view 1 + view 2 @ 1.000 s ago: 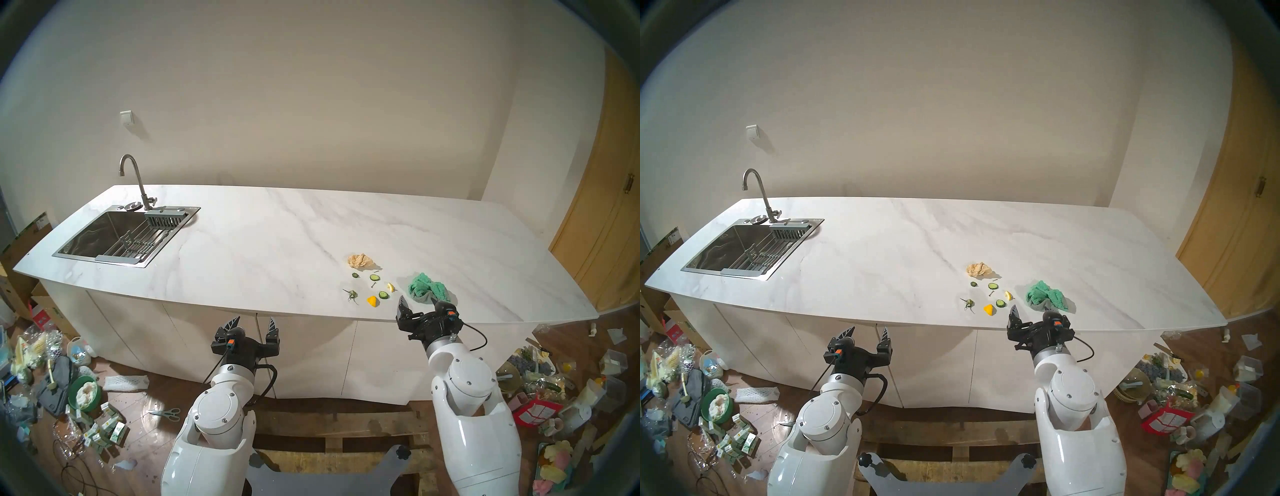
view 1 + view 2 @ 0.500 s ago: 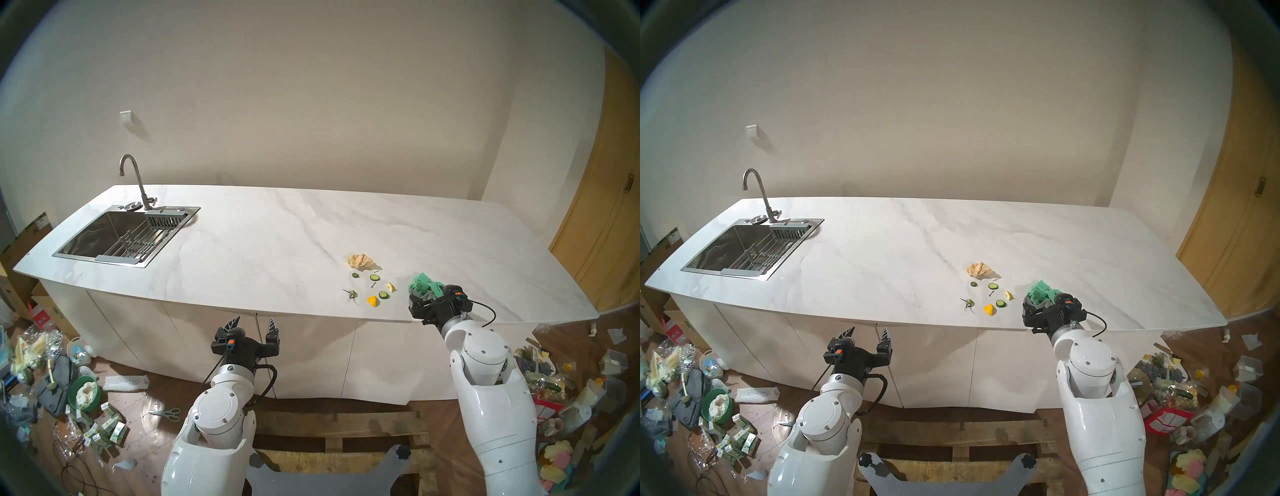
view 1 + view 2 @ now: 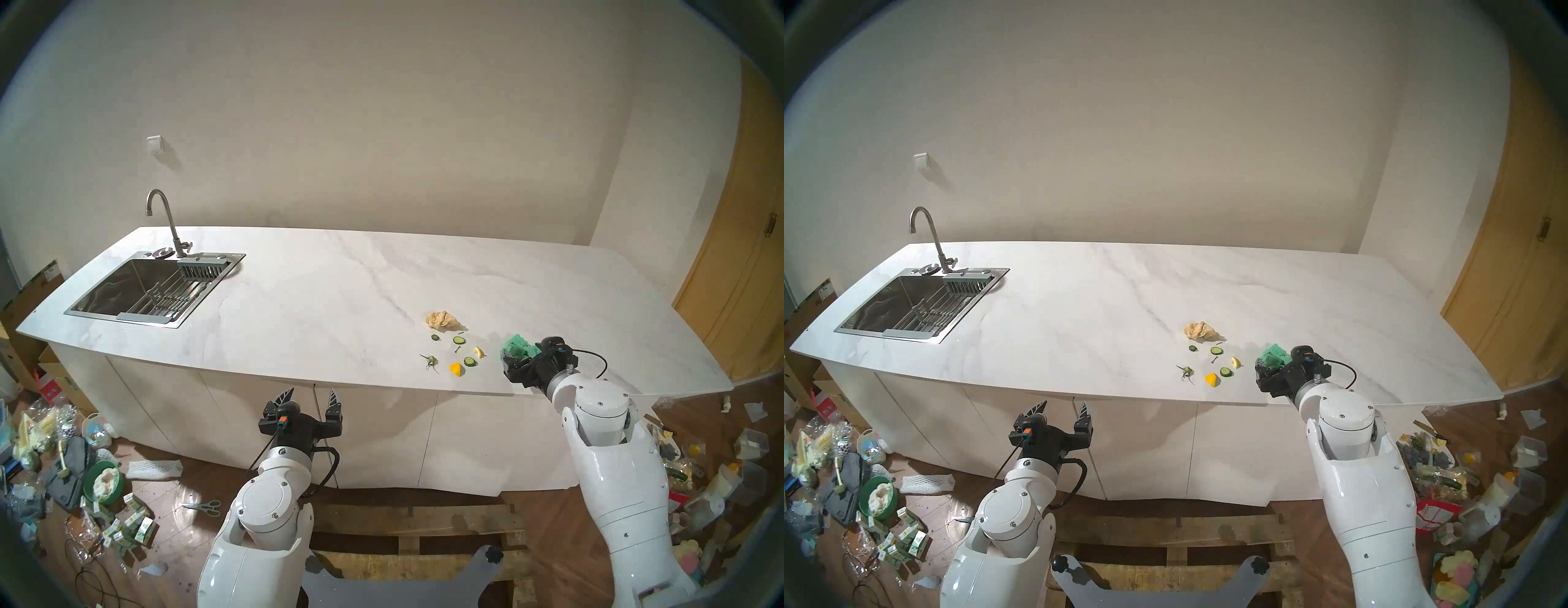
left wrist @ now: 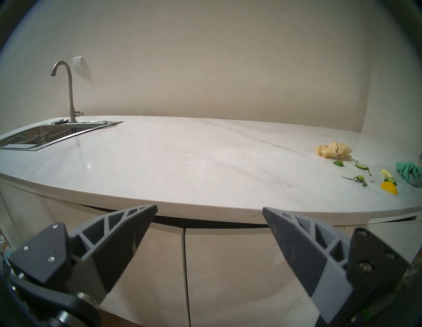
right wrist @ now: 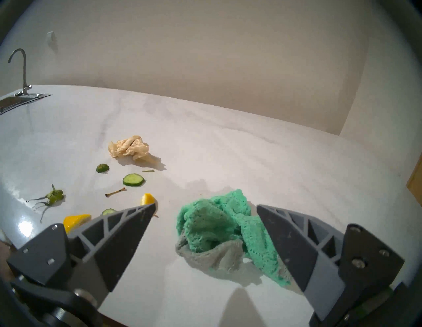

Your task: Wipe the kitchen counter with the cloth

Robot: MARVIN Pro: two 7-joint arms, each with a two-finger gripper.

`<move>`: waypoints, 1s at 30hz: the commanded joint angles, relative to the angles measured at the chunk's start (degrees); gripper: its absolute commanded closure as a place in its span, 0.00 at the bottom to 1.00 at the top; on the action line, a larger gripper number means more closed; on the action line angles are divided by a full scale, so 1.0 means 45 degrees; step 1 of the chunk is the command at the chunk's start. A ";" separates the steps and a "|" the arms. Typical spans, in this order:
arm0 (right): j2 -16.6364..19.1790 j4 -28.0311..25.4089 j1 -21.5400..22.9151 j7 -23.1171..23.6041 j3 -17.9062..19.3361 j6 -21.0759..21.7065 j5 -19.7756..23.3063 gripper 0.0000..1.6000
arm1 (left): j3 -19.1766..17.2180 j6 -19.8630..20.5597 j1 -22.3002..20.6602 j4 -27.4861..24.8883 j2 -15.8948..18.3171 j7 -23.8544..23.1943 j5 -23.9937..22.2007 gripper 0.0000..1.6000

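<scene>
The teal-green cloth [image 3: 519,346] with a grey patch lies crumpled on the white marble counter [image 3: 318,297], near the front right. My right gripper [image 3: 515,361] is low over the counter at the cloth and open. In the right wrist view the cloth [image 5: 217,228] lies between the two spread fingers of this gripper [image 5: 205,206], and the right finger [image 5: 287,242] is against its edge. My left gripper [image 3: 311,392] is open and empty, just in front of the counter's front edge and facing the cabinet fronts. It also shows in the left wrist view [image 4: 209,207].
Left of the cloth lie a tan paper wad [image 3: 441,319], cucumber slices [image 3: 459,340], lemon wedges [image 3: 456,368] and a green stem [image 3: 430,361]. The steel sink [image 3: 127,288] and faucet [image 3: 163,212] are far left. Clutter covers the floor on both sides.
My right arm has moved forward and to the right from the counter's front edge, so the open gripper now straddles the cloth. The left arm has not moved.
</scene>
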 commanded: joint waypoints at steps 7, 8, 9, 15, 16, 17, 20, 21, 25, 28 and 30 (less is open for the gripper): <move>0.2197 0.1206 0.2055 0.2474 0.0632 0.0909 -0.0057 0.00 | 0.0030 -0.0079 -0.0087 -0.0295 0.0006 -0.0036 -0.0009 0.00; 0.2288 0.1314 0.2161 0.2717 0.0594 0.0933 -0.0118 0.00 | 0.0030 -0.0079 -0.0087 -0.0296 0.0006 -0.0036 -0.0009 0.00; 0.2457 0.1465 0.2292 0.2971 0.0462 0.1018 -0.0101 0.00 | 0.0030 -0.0079 -0.0084 -0.0300 0.0007 -0.0037 -0.0010 0.00; 0.3136 0.2318 0.2911 0.4269 -0.0371 0.1032 -0.0062 0.00 | 0.0031 -0.0075 -0.0070 -0.0326 0.0012 -0.0046 -0.0016 0.00; 0.3149 0.2494 0.3068 0.4527 -0.0489 0.1026 -0.0121 0.00 | 0.0031 -0.0074 -0.0068 -0.0330 0.0013 -0.0047 -0.0017 0.00; 0.3161 0.2689 0.3261 0.4645 -0.0665 0.1045 -0.0205 0.00 | 0.0031 -0.0072 -0.0066 -0.0334 0.0014 -0.0049 -0.0018 0.00; 0.3119 0.3168 0.3615 0.4772 -0.0971 0.1074 -0.0339 0.00 | 0.0031 -0.0070 -0.0063 -0.0339 0.0016 -0.0051 -0.0020 0.00; 0.3083 0.3219 0.3626 0.4685 -0.1011 0.1033 -0.0404 0.00 | 0.0031 -0.0070 -0.0062 -0.0340 0.0016 -0.0051 -0.0020 0.00; 0.2969 0.3821 0.4167 0.4684 -0.1163 0.1010 -0.0524 0.00 | 0.0031 -0.0070 -0.0064 -0.0337 0.0016 -0.0049 -0.0019 0.00; 0.3107 0.4011 0.4483 0.4665 -0.1173 0.1005 -0.0665 0.00 | 0.0032 -0.0074 -0.0071 -0.0324 0.0013 -0.0043 -0.0016 0.00; 0.3266 0.4170 0.4631 0.4745 -0.1193 0.0961 -0.0763 0.00 | 0.0032 -0.0075 -0.0073 -0.0320 0.0013 -0.0041 -0.0015 0.00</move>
